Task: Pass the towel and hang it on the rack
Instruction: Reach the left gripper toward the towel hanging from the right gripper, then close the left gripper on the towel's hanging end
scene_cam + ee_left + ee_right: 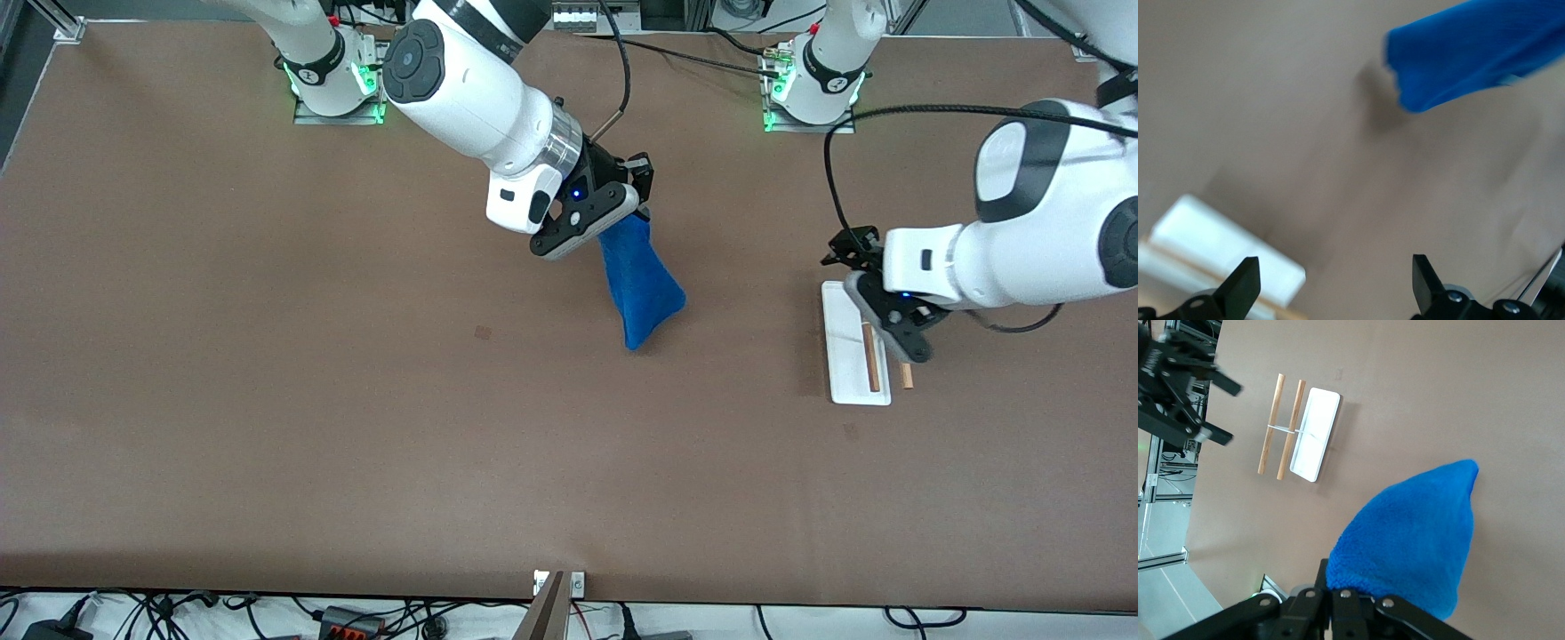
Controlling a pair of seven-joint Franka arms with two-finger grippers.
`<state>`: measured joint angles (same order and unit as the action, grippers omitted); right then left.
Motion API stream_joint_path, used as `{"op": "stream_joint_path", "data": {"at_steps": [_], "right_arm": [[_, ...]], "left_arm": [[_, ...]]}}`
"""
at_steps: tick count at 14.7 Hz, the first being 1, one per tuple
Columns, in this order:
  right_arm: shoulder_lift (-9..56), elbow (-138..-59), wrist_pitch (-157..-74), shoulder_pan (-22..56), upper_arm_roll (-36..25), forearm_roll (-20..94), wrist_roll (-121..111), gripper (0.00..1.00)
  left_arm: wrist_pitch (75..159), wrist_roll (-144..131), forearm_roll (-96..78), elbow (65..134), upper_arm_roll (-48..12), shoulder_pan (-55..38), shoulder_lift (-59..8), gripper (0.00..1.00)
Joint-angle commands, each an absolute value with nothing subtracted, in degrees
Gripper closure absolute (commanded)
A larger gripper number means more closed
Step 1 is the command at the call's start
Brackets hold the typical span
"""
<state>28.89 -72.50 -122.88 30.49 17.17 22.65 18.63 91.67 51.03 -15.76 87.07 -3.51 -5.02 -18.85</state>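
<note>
My right gripper (pixel 642 206) is shut on one end of the blue towel (pixel 642 286), which hangs from it over the middle of the table. In the right wrist view the towel (pixel 1411 540) fans out from the shut right gripper (pixel 1338 590). The rack (pixel 852 356), with a white base and two wooden rods, stands toward the left arm's end. My left gripper (pixel 851 247) is open and empty, over the rack's end nearest the robot bases. The left wrist view shows the open left gripper (pixel 1333 283), the rack's base (pixel 1225 250) and the towel (pixel 1465 53) farther off.
The brown table (pixel 356 427) is bare around the towel and rack. The right wrist view shows the rack (pixel 1315 433) with the left gripper (pixel 1205 407) beside it. Cables and metal brackets lie along the table's edge nearest the front camera.
</note>
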Motion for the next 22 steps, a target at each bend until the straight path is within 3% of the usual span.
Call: {"op": "stream_joint_path", "data": {"at_steps": [1, 6, 13, 19, 22], "right_arm": [[29.44, -70.66, -122.70, 30.94, 16.70, 23.82, 19.69, 1.00], [29.36, -70.66, -122.61, 30.15, 16.61, 23.64, 18.63, 1.00], [29.53, -70.66, -125.06, 31.02, 16.70, 23.91, 19.69, 1.00], [29.62, -70.84, -127.09, 31.38, 16.79, 23.91, 19.86, 1.00], [29.62, -70.84, -127.18, 31.55, 16.79, 23.82, 19.86, 1.00]], "left_arm": [[94.38, 75.05, -22.38, 87.01, -3.78, -5.71, -22.05, 0.00], [94.66, 100.42, -38.99, 87.10, -3.78, -6.06, -27.76, 0.00], [99.49, 112.30, -56.49, 88.50, -4.13, -10.36, -33.48, 0.00], [98.96, 114.87, -59.49, 88.59, -6.15, -11.07, -34.37, 0.01], [97.48, 114.52, -59.85, 88.24, -6.15, -10.46, -33.93, 0.07]]}}
